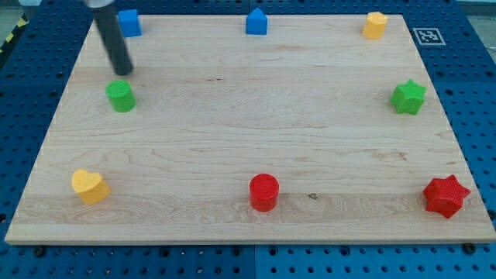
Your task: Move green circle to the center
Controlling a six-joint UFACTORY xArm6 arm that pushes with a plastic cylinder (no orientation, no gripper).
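No claw on this rig, just the dark rod, so nothing to read as apart or clamped. My tip [123,73] sits on the wooden board [232,124] near the view's top-left, just above the green circle [120,96], slightly to its right; gap looks very small, can't tell if they're touching. Rod leans up toward the view's top-left and leaves the frame at the top edge. Green circle is at the view's left side, upper half, well apart from board centre. Other blocks all ring the edges: blue cube [129,22] in the top-left corner, just right of the rod's shaft; blue house-shaped block [256,22] at top middle; yellow block [375,25] at the top-right, shape roughly hexagonal but not clear; green star [408,97] at the right edge, about level with the green circle; red star [446,196] in the bottom-right corner; red cylinder [263,191] at bottom middle; yellow heart [89,186] at the bottom-left. Board rests on a blue perforated table [480,93], with a black-and-white marker tag [428,36] just off the board's top-right corner.
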